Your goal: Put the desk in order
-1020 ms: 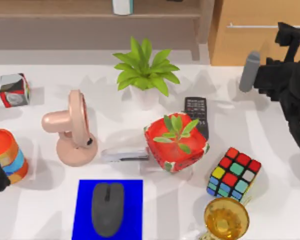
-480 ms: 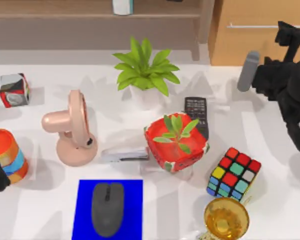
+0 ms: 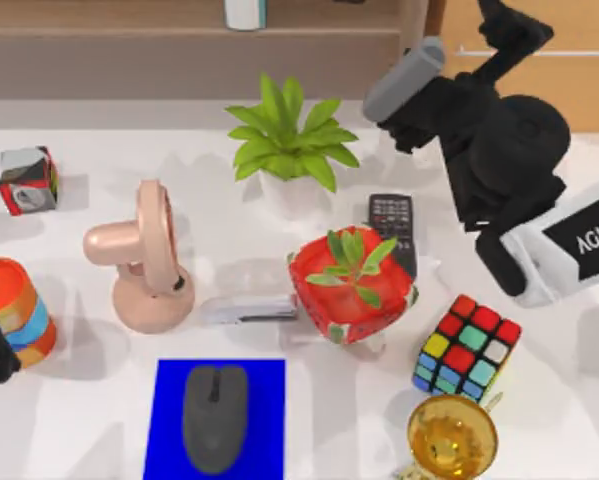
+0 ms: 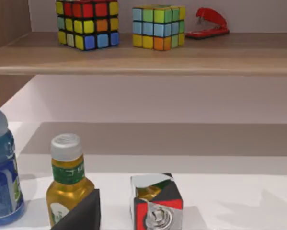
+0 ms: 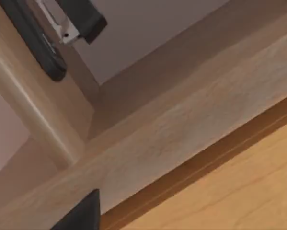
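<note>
The right pincer (image 3: 404, 82) hung at upper right over the cluttered bench (image 3: 69, 390), its state untellable. Left arm sat parked at left. Likely a reach toward the white-potted plant; next it must descend.

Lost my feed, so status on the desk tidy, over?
Right pincer at the desk back edge near the shelf. Left arm parked at left edge. Remote, red plant pot, cube unsorted below it.
</note>
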Available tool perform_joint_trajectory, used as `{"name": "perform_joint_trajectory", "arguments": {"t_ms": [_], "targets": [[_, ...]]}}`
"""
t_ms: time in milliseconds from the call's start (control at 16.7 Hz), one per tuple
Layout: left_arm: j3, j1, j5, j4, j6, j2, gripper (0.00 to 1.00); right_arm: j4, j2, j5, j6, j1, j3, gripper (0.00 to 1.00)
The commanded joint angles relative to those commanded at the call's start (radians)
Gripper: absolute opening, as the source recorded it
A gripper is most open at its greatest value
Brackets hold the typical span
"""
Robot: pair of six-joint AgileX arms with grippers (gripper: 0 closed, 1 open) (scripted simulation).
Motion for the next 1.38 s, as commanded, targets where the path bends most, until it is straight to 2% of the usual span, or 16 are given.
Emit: {"name": "perform_joint_trajectory", "arguments": {"t_ms": [360, 600, 780, 1080, 1380], "targets": [[0.0, 0.0, 0.0, 0.0, 0.0, 0.0, 1.0, -0.191, 0.058, 0.17, 0.466, 0.18, 0.325, 1.0], [0.0, 0.0, 0.0, 0.0, 0.0, 0.0, 1.0, -0.426, 0.158, 0.278, 0.749, 0.25, 0.594, 1.0], [0.0, 0.0, 0.0, 0.0, 0.0, 0.0, 1.0, -0.617, 0.243, 0.344, 0.909, 0.276, 0.777, 1.0], [0.0, 0.0, 0.0, 0.0, 0.0, 0.0, 1.0, -0.84, 0.328, 0.408, 1.056, 0.291, 0.985, 1.0], [0.0, 0.0, 0.0, 0.0, 0.0, 0.0, 1.0, -0.864, 0.335, 0.414, 1.069, 0.292, 1.008, 1.0]]}}
